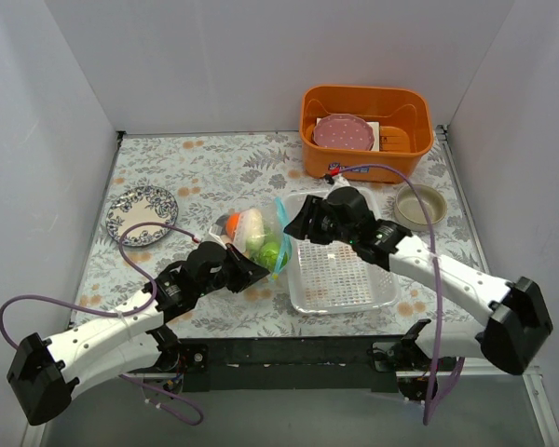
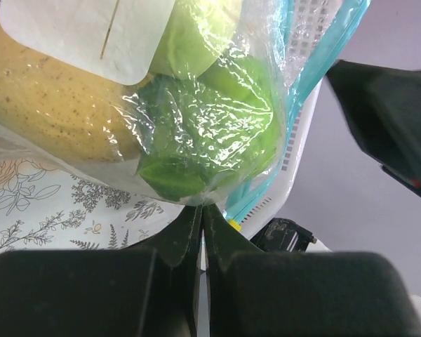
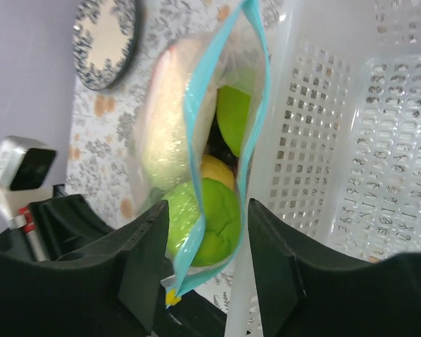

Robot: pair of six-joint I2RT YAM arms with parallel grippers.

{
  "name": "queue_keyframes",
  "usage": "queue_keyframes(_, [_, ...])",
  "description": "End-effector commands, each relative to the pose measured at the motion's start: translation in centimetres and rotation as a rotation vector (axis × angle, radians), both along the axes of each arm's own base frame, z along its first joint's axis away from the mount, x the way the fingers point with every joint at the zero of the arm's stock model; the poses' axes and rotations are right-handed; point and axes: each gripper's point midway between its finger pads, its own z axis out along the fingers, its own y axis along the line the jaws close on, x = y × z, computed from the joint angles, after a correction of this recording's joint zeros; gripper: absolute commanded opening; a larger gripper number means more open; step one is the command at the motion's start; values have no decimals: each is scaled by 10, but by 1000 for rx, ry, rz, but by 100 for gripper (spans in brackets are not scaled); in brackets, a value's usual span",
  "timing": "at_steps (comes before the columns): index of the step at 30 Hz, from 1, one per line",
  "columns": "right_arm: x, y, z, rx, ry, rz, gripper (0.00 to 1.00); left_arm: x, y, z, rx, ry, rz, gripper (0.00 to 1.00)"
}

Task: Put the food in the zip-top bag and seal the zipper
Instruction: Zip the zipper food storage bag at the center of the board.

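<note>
The zip-top bag [image 1: 250, 235] lies on the table left of the tray, its mouth gaping toward the right. Inside it I see a green pepper [image 3: 212, 217], a tan potato [image 3: 219, 172], a white-green cabbage [image 3: 170, 119] and an orange [image 1: 231, 222]. The light blue zipper [image 3: 196, 133] is apart along its whole visible length, its near end at my left gripper. My left gripper [image 2: 202, 214] is shut on the bag's near corner edge [image 2: 196, 196]. My right gripper [image 3: 207, 270] is open and hovers above the mouth.
A clear perforated tray [image 1: 347, 275] stands just right of the bag, touching it. An orange bin [image 1: 405, 126] with a pink plate [image 1: 345, 132] is at the back right. A beige bowl [image 1: 421, 207] and a patterned plate [image 1: 142, 214] sit at the sides.
</note>
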Motion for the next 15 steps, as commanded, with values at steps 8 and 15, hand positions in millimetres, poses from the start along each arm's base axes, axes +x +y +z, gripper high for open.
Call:
queue_keyframes(8, [-83, 6, 6, 207, 95, 132, 50, 3, -5, 25, -59, -24, 9, 0])
queue_keyframes(15, [-104, 39, 4, 282, 118, 207, 49, 2, -2, 24, -59, -29, 14, 0])
